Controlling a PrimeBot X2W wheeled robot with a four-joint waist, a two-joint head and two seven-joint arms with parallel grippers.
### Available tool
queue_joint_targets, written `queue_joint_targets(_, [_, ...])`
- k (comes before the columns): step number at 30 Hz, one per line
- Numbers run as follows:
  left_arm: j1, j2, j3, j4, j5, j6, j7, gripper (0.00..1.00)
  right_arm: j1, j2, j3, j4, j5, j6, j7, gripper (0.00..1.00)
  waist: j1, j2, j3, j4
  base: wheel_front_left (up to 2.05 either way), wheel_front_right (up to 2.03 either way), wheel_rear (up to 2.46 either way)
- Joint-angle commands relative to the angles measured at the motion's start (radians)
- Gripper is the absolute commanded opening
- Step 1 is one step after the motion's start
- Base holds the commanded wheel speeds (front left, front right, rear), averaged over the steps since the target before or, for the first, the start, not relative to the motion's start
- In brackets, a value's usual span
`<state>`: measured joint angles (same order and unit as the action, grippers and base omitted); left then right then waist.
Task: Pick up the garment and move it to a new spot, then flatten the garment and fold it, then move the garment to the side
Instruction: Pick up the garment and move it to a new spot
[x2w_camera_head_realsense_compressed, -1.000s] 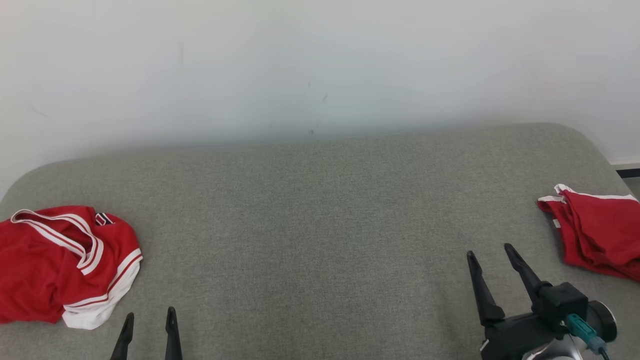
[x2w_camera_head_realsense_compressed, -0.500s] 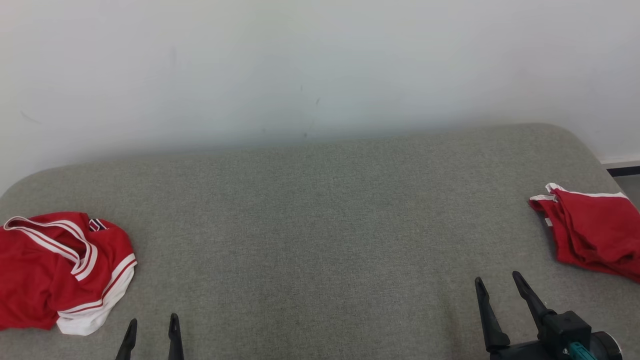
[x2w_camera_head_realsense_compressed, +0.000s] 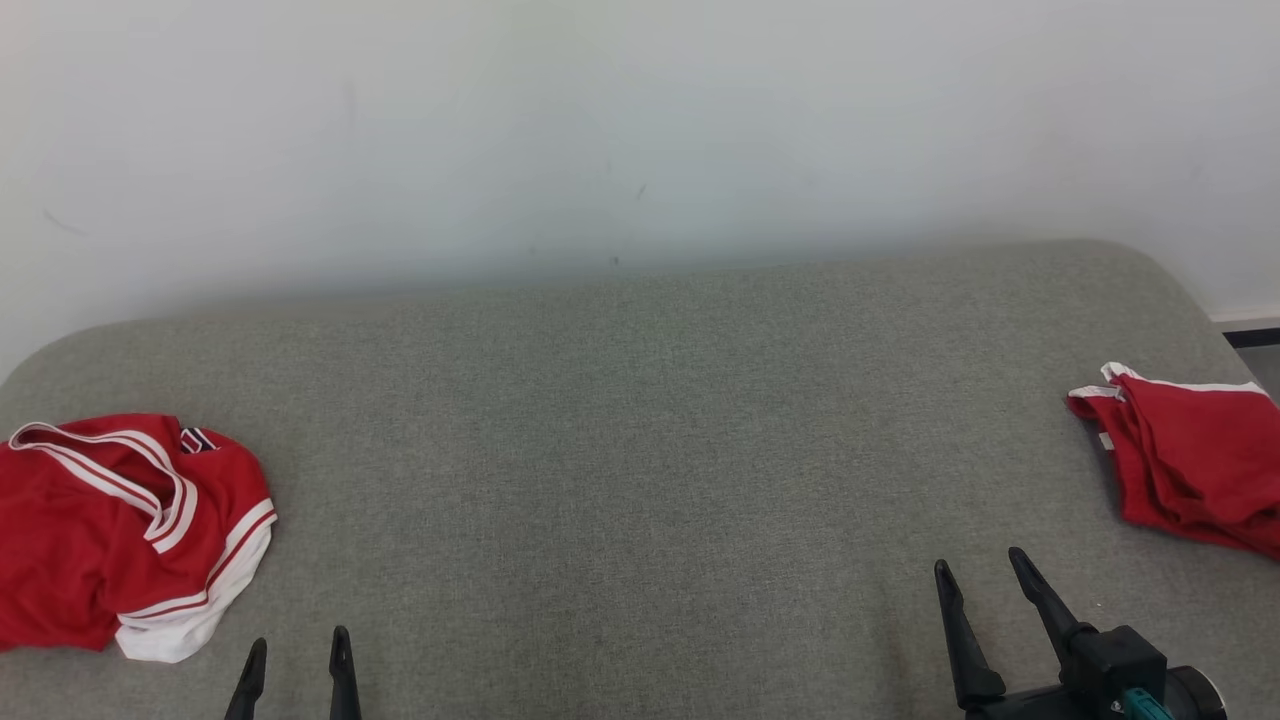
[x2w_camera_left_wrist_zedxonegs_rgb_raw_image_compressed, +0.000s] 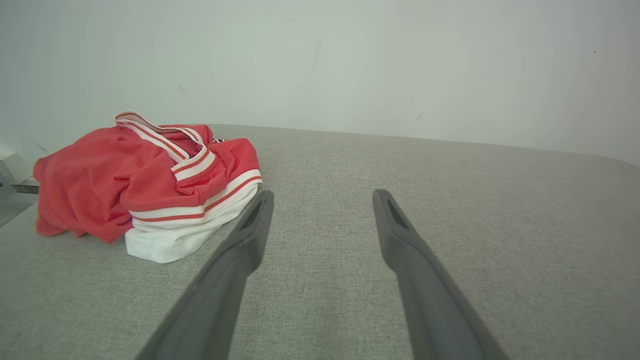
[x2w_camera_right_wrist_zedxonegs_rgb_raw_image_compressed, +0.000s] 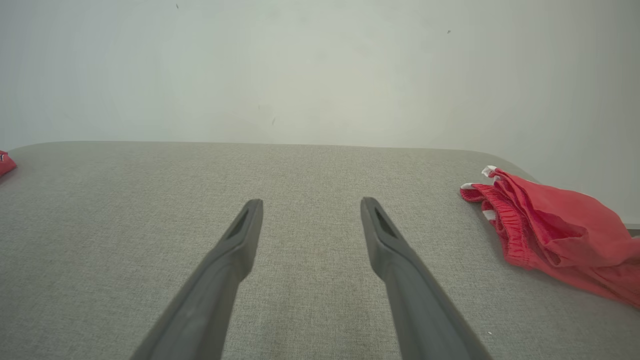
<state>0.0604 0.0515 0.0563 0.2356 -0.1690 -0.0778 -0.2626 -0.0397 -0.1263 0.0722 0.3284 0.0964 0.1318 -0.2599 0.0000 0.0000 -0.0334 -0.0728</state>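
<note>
Two red garments lie on the grey cushion (x2w_camera_head_realsense_compressed: 620, 450): at the far left the crumpled shirt (x2w_camera_head_realsense_compressed: 120, 530) with white stripes, and near its white hem the left gripper (x2w_camera_head_realsense_compressed: 299, 638), fingers apart and empty. Further right is the right gripper (x2w_camera_head_realsense_compressed: 978, 558), also spread and holding nothing, then a folded red piece (x2w_camera_head_realsense_compressed: 1190, 470). I judge the shirt is the one to pick up, so the left gripper should close on a raised fold, not pinch the cushion, and carry it to the middle.

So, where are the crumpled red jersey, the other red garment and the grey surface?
crumpled red jersey (x2w_camera_head_realsense_compressed: 75, 550), head view, its red body.
other red garment (x2w_camera_head_realsense_compressed: 1200, 470), head view, its top layer.
grey surface (x2w_camera_head_realsense_compressed: 620, 430), head view, its bare middle.
</note>
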Motion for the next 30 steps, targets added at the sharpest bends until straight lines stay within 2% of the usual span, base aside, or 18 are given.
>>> queue_joint_targets(1, [0.003, -0.002, 0.003, -0.001, -0.003, 0.004, -0.003, 1.00, 0.007, 0.002, 0.002, -0.002, 0.001, -0.003, -0.004, 1.00, 0.0000, 0.0000, 0.002, 0.001, 0.00, 0.00, 0.00])
queue_joint_targets(8, [-0.004, -0.002, 0.007, -0.001, -0.006, 0.005, -0.003, 1.00, 0.008, 0.003, 0.004, -0.008, 0.005, -0.003, -0.006, 1.00, 0.0000, 0.0000, 0.010, 0.014, 0.00, 0.00, 0.00])
queue_joint_targets(13, [-0.001, -0.002, 0.006, -0.001, -0.007, 0.009, -0.003, 1.00, 0.019, 0.003, 0.001, -0.011, 0.002, -0.003, -0.005, 1.00, 0.0000, 0.0000, 0.010, 0.053, 0.00, 0.00, 0.00])
queue_joint_targets(30, [0.040, -0.001, 0.055, 0.002, 0.016, 0.000, -0.003, 1.00, 0.039, 0.019, 0.056, -0.002, 0.021, -0.003, -0.006, 1.00, 0.0000, 0.0000, -0.027, 0.293, 0.00, 0.00, 0.00])
